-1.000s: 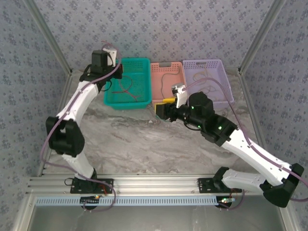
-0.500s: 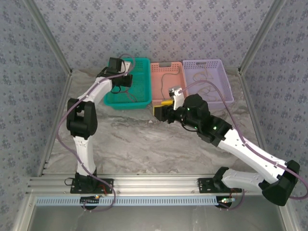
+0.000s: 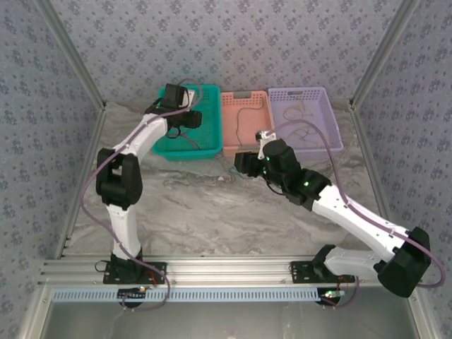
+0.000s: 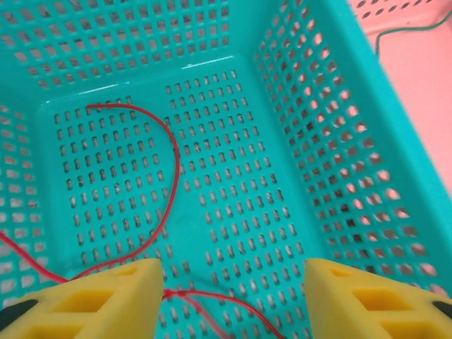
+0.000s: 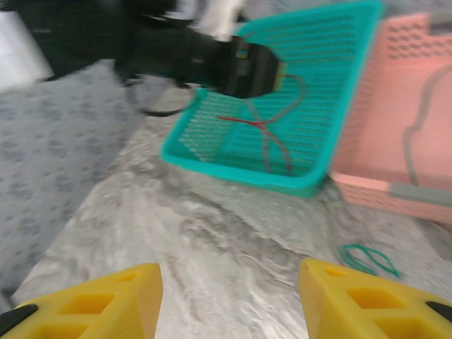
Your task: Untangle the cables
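From above: the left gripper hangs over the teal basket. The right gripper hangs well above the table, just in front of the pink basket.

Left wrist camera now: the yellow fingers are spread wide, released, nothing clamped. The red cable lies on the basket floor. Its long axis runs away from the fingers, starting close by the left finger's inner edge, heading up the floor and arching over to the left at the far end. A second strand trails off between the fingers.

Right wrist, a blurry one: its fingers are also parted and empty. The green cable lies on the table in a small flat loop just ahead of the right finger, its long axis slanting across the view, near the pink basket's front wall.
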Motion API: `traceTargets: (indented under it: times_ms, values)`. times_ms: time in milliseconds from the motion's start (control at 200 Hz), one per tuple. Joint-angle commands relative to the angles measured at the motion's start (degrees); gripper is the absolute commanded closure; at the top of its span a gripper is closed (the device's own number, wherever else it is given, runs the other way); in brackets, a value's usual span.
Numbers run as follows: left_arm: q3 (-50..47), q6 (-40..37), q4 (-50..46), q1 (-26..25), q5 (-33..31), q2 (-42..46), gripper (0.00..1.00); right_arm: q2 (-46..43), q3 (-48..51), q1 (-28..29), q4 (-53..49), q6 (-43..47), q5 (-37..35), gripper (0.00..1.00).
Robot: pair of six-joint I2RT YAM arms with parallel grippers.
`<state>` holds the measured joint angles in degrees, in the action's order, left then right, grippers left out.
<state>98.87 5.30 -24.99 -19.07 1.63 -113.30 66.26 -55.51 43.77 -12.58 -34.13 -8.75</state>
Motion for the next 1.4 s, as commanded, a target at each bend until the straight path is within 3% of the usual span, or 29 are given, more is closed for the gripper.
traceTargets:
  times_ms: [0,150,400,570,700,859,959,1124,1269,1394]
  values:
    - [-4.48,3.11,5.03,-2.66,-3.40,11.30,0.45,0.48,7.08,-1.56,-3.76,-11.76,-7.34,0.46]
    - [-12.92,5.99,5.85,-8.31,-5.98,20.80,0.45,4.23,13.59,-4.76,-0.72,-19.72,-6.55,0.46]
    - [-34.56,14.45,11.39,-19.79,-12.56,38.80,0.46,13.33,18.56,-5.42,14.92,-32.10,-4.74,0.45]
    - [-47.06,18.49,14.72,-24.56,-8.06,50.69,0.46,21.72,20.00,-4.94,25.72,-40.93,-5.92,0.46]
    - [-54.92,20.25,15.84,-25.30,2.13,59.22,0.46,26.40,19.03,-3.18,30.29,-42.60,-9.26,0.47]
    - [-62.37,23.75,12.75,-26.38,7.90,70.25,0.46,29.20,18.42,-1.29,32.84,-43.71,-12.92,0.49]
    - [-65.97,25.85,10.41,-27.62,8.06,77.42,0.45,30.63,18.14,-1.21,33.54,-44.12,-13.92,0.50]
    - [-68.77,27.75,7.42,-27.83,7.32,85.80,0.44,33.25,17.65,-2.13,34.29,-45.47,-14.87,0.59]
    - [-67.29,27.07,5.47,-27.81,6.99,86.55,0.44,35.37,16.82,-3.27,34.88,-45.22,-14.64,0.71]
    - [-66.53,26.99,5.78,-27.79,7.33,85.05,0.44,37.10,15.92,-4.94,35.93,-44.26,-13.49,0.76]
